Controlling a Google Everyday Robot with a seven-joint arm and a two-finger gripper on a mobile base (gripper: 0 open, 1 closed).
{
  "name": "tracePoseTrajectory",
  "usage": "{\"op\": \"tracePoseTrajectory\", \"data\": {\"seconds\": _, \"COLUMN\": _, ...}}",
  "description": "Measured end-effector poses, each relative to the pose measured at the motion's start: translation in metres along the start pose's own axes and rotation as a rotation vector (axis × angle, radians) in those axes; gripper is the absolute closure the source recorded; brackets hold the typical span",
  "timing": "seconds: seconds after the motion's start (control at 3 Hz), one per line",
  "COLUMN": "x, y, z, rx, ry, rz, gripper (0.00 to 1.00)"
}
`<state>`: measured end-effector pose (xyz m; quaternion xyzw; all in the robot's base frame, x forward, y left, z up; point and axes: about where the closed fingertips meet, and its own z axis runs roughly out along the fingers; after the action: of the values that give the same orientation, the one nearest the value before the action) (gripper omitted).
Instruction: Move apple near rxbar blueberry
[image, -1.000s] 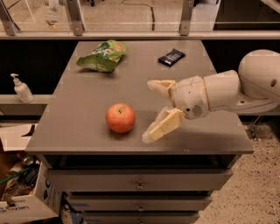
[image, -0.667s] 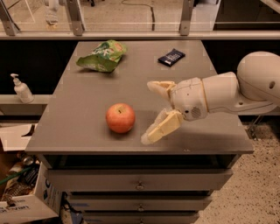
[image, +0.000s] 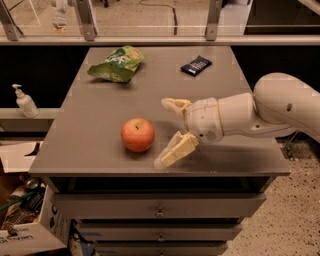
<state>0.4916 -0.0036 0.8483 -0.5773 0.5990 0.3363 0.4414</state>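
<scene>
The red-orange apple (image: 137, 134) stands on the grey table (image: 100, 125) near its front edge, left of centre. The dark navy rxbar blueberry (image: 196, 65) lies flat at the back right of the table. My gripper (image: 169, 132) reaches in from the right, just to the right of the apple, with its two pale fingers spread wide, one finger (image: 175, 105) farther back and one finger (image: 175, 151) near the front edge. It holds nothing and does not touch the apple.
A bright green snack bag (image: 118, 63) lies at the back left of the table. A soap pump bottle (image: 24, 101) stands on a ledge to the left. Drawers (image: 160, 212) sit below the tabletop. Boxes and clutter (image: 25, 220) sit on the floor at left.
</scene>
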Motion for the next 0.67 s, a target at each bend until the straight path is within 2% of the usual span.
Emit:
{"op": "tracePoseTrajectory", "data": {"seconds": 0.33, "x": 0.003, "y": -0.005, "z": 0.021, "rx": -0.020, "ry": -0.014, "rz": -0.025, "gripper": 0.00}}
{"op": "tracePoseTrajectory", "data": {"seconds": 0.67, "x": 0.003, "y": -0.003, "z": 0.040, "rx": -0.036, "ry": -0.026, "rz": -0.020, "gripper": 0.00}}
